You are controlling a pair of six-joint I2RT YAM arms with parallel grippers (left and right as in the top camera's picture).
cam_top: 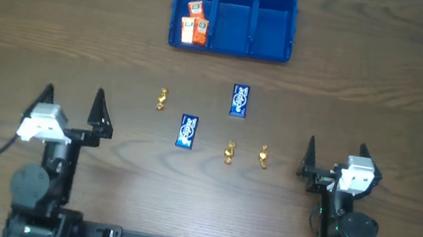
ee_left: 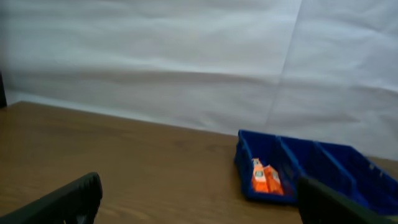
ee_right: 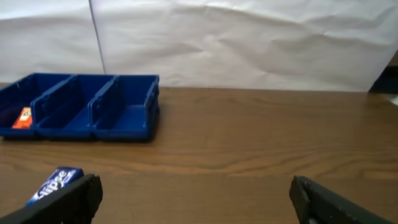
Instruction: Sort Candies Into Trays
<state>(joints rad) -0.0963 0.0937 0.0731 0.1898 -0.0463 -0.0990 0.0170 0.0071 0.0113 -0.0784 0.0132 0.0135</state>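
Left gripper [cam_top: 73, 95] and right gripper [cam_top: 337, 148] sit near their bases, fingers apart and empty. Orange candies [cam_top: 194, 25] occupy the tray's [cam_top: 228, 50] left compartment. Blue packets [cam_top: 187, 132] and gold candies [cam_top: 230, 153] lie loose on the desk [cam_top: 38, 21], presumably destined for the two empty compartments.

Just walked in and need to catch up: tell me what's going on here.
Two robot arms are sorting candies into a blue tray. Orange candies lie in its left compartment; two blue packets and three gold candies sit on the table. Both the left gripper and right gripper are open, near their bases, holding nothing.
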